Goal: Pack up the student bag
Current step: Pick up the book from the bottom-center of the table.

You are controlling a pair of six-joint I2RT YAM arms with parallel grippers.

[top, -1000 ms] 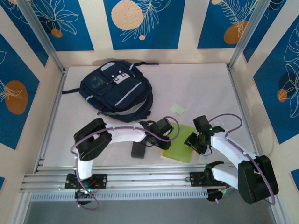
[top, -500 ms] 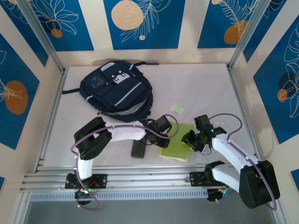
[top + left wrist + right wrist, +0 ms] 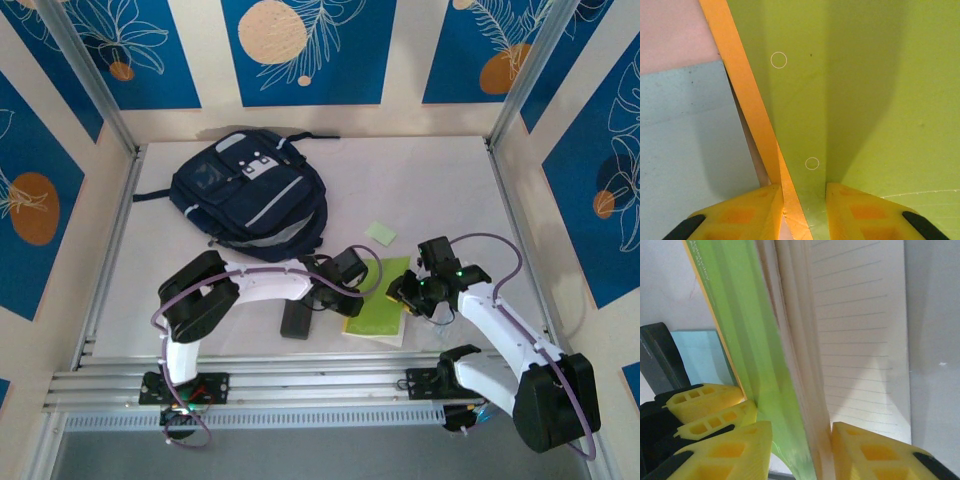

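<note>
The student bag (image 3: 250,195), dark navy with pale stripes and a white patch, lies flat at the back left of the table. A lime-green notebook (image 3: 378,305) with an orange spine sits between both arms near the front. On its left edge my left gripper (image 3: 340,290) is partly open; up close the spine and cover (image 3: 865,100) fill the gap between the jaws of this gripper (image 3: 805,210). At the opposite edge my right gripper (image 3: 405,297) clamps the cover (image 3: 755,340) and lined pages (image 3: 860,340), its fingertips (image 3: 802,450) pressing from both sides.
A dark flat slab (image 3: 295,320) lies just left of the notebook, under the left forearm. A small pale green note (image 3: 380,232) rests behind the notebook. A pale blue flat surface (image 3: 690,140) lies beside the spine. Metal frame posts stand at the table's edges.
My right gripper has closed further on the notebook and moved up and left. The notebook's right side has tilted up from lying flat. The left arm has hardly moved.
</note>
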